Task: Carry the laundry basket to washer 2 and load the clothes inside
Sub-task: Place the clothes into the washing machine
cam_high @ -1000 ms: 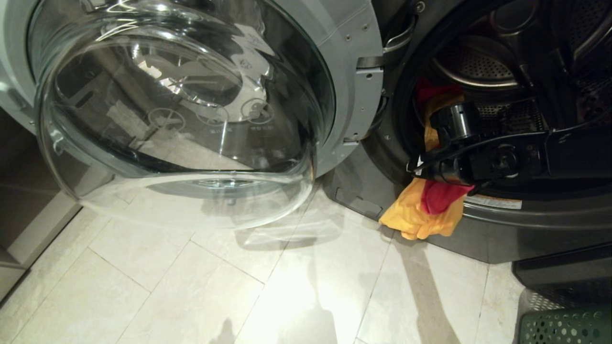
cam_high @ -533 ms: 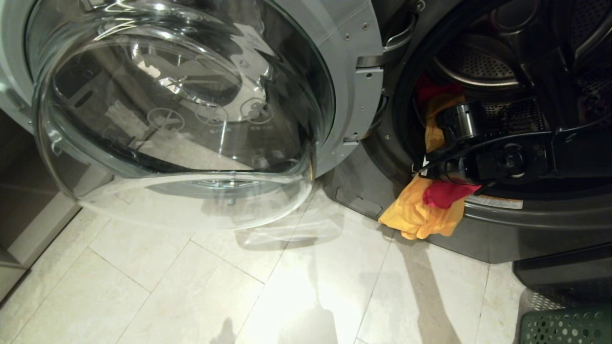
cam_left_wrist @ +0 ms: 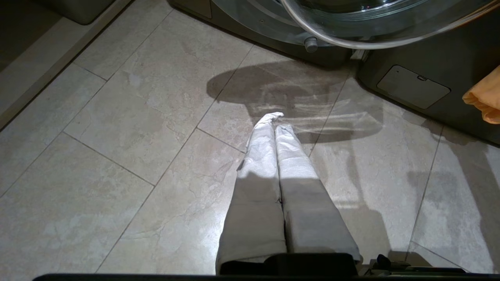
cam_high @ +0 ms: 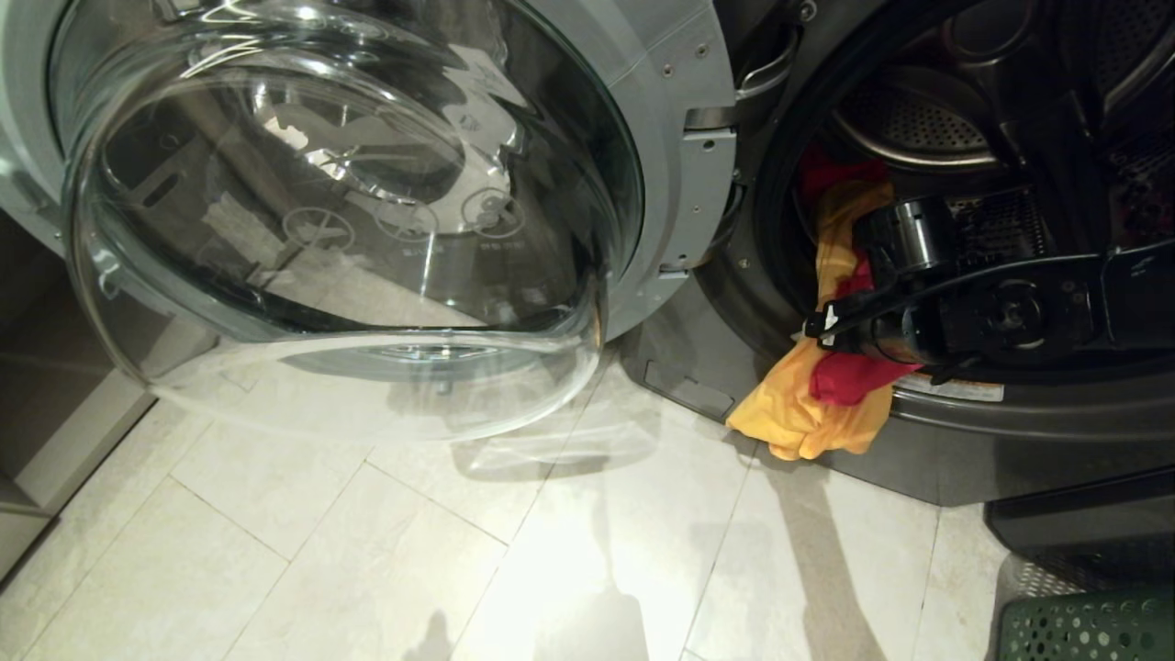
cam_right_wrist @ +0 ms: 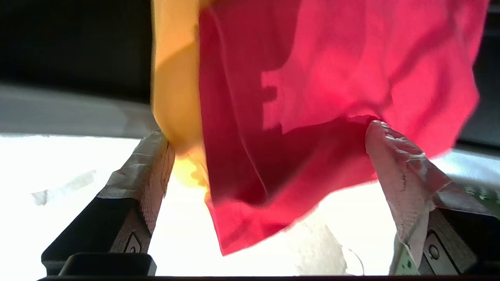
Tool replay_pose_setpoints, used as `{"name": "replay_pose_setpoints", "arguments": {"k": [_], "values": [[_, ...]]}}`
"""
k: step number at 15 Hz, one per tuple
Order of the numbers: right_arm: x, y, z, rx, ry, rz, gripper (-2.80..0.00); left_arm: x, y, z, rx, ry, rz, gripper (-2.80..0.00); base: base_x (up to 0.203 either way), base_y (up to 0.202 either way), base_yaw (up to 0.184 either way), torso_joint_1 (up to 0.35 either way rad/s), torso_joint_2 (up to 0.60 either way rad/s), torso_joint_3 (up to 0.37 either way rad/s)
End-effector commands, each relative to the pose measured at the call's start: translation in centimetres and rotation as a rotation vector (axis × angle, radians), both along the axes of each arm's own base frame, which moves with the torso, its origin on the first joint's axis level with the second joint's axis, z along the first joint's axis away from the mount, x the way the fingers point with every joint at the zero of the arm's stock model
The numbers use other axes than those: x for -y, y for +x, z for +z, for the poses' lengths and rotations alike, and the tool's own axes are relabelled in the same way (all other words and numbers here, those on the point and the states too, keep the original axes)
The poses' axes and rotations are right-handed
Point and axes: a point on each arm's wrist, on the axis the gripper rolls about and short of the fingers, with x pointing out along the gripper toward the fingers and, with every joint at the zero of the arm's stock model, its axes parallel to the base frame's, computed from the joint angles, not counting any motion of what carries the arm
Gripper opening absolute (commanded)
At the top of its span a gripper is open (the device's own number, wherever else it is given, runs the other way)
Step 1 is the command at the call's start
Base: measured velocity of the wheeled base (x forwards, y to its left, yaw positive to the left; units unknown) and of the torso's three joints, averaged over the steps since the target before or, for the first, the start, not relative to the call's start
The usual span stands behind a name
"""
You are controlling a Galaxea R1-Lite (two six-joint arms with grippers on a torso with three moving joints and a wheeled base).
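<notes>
We see our right arm reaching across the mouth of the washer (cam_high: 1028,431), whose chrome-ringed glass door (cam_high: 340,211) is swung wide open to the left over the pale tiled floor (cam_high: 367,551). No number label shows on the machine. The right claw (cam_right_wrist: 269,152) itself is hidden behind the wrist in the head view; in the right wrist view its two taped fingers (cam_right_wrist: 152,164) stand wide apart, one on each side of hanging cloth, and they clamp nothing. The pink-red garment (cam_right_wrist: 312,97) drapes down between them, with the yellow-orange garment (cam_right_wrist: 174,78) beside it, touching the finger on that side.

In the head view both garments spill out of the drum (cam_high: 918,119) over the lower rim of the opening: the yellow-orange one (cam_high: 799,413) hangs furthest down the dark front panel, its bunched end close above the floor, and the pink-red one (cam_high: 849,376) lies on top of it just under our wrist. More of both colours shows inside the opening, behind the arm. We cannot make out a grey denim piece.

A corner of the green laundry basket (cam_high: 1083,629), with its round holes, sits on the floor at the lower right, below the washer's front.

Our left claw (cam_left_wrist: 275,128) hangs over bare floor tiles, away from the clothes, its cloth-wrapped fingers pressed together and empty.
</notes>
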Motion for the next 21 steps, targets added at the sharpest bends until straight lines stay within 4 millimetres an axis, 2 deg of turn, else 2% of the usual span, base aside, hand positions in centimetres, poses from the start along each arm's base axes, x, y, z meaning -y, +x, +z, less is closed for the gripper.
{"name": "replay_pose_setpoints", "arguments": {"k": [1, 2, 8, 14, 16, 19, 21], "values": [[0.1, -0.4, -0.4, -0.017, -0.001, -0.006, 0.00, 0.0, 0.3, -1.1, -0.039, -0.001, 0.001, -2.80, 0.000, 0.000, 0.000, 0.000, 0.00, 0.000], [0.1, -0.2, -0.8, -0.026, -0.003, -0.007, -2.80, 0.0, 0.3, -1.1, -0.039, -0.001, 0.001, -2.80, 0.000, 0.000, 0.000, 0.000, 0.00, 0.000], [-0.2, 0.9, -2.6, -0.065, -0.010, -0.009, -2.80, 0.0, 0.3, -1.1, -0.039, -0.001, 0.001, -2.80, 0.000, 0.000, 0.000, 0.000, 0.00, 0.000], [-0.2, 0.9, -2.4, -0.054, 0.006, -0.015, -2.80, 0.0, 0.3, -1.1, -0.039, -0.001, 0.001, -2.80, 0.000, 0.000, 0.000, 0.000, 0.00, 0.000], [-0.1, 0.7, -0.5, 0.002, 0.019, -0.015, -2.80, 0.0, 0.3, -1.1, -0.039, -0.001, 0.001, -2.80, 0.000, 0.000, 0.000, 0.000, 0.00, 0.000], [0.0, 0.8, 4.1, 0.150, 0.034, -0.040, -2.80, 0.0, 0.3, -1.1, -0.039, -0.001, 0.001, -2.80, 0.000, 0.000, 0.000, 0.000, 0.00, 0.000], [0.2, 0.6, 6.1, 0.220, 0.012, -0.072, -2.80, 0.0, 0.3, -1.1, -0.039, -0.001, 0.001, -2.80, 0.000, 0.000, 0.000, 0.000, 0.00, 0.000]]}}
